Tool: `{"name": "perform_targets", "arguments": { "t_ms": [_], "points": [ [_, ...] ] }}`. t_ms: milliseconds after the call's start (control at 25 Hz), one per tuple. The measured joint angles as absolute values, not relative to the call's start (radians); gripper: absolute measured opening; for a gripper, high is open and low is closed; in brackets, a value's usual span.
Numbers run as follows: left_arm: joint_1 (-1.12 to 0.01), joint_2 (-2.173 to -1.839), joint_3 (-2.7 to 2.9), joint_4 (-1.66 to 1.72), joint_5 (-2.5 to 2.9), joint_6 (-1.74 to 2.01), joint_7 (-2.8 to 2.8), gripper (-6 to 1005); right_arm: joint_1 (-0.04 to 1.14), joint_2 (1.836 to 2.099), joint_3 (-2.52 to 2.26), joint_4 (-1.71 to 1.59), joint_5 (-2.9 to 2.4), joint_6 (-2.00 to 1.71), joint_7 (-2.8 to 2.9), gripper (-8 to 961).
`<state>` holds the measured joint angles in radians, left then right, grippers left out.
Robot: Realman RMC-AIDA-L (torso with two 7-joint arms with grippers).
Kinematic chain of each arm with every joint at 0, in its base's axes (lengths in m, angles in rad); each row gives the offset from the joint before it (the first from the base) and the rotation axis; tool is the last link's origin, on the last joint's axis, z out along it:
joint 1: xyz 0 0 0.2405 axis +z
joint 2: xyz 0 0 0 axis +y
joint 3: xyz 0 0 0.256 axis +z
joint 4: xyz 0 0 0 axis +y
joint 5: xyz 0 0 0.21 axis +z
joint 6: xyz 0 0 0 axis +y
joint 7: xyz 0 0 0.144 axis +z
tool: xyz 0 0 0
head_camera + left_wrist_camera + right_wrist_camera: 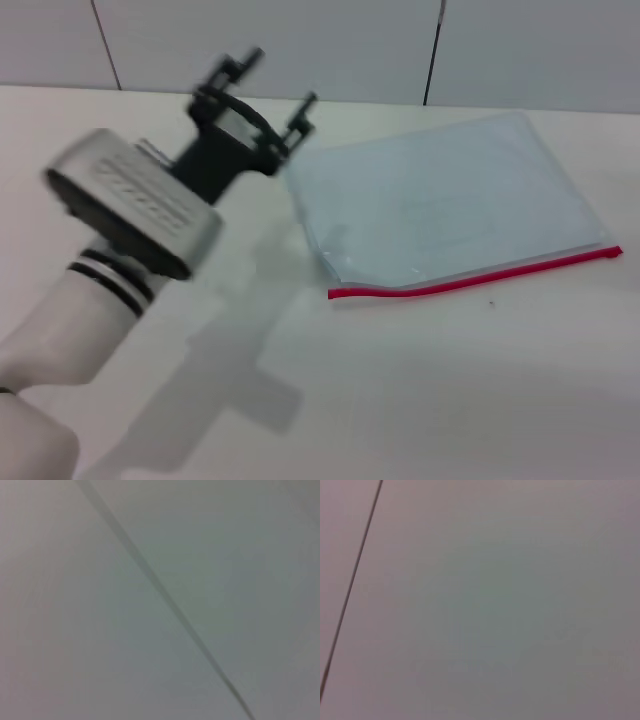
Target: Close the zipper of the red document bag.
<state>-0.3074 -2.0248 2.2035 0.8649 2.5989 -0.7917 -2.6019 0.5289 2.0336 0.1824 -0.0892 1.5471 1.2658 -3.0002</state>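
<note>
The red document bag lies flat on the white table, a pale blue translucent pouch right of centre in the head view. Its zipper is the red strip along the pouch's near long edge; I cannot make out the slider tab. My left gripper hovers raised above the table just left of the pouch's left corner, black fingers spread apart and open, holding nothing. The right gripper does not show in the head view, and neither wrist view shows any fingers.
The white table stretches around the pouch. A pale wall with dark seams rises behind it. Both wrist views show only a plain pale surface crossed by a dark line.
</note>
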Motion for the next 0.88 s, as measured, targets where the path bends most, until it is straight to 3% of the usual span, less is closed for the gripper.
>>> {"name": "perform_targets", "arguments": {
  "t_ms": [240, 320, 880],
  "points": [
    [-0.342, -2.018, 2.179, 0.687, 2.524, -1.075, -2.925, 642, 0.503, 2.034, 0.182, 0.003, 1.626, 1.366, -2.998, 842],
    [-0.352, -2.013, 2.176, 0.646, 2.503, -1.126, -2.982, 868, 0.498, 2.034, 0.183, 0.023, 1.632, 1.392, -2.997, 841],
    [-0.369, -2.03, 2.184, 0.573, 2.379, -1.215, -2.993, 893, 0.483, 2.036, 0.186, 0.093, 1.639, 1.422, -2.929, 835]
  ]
}}
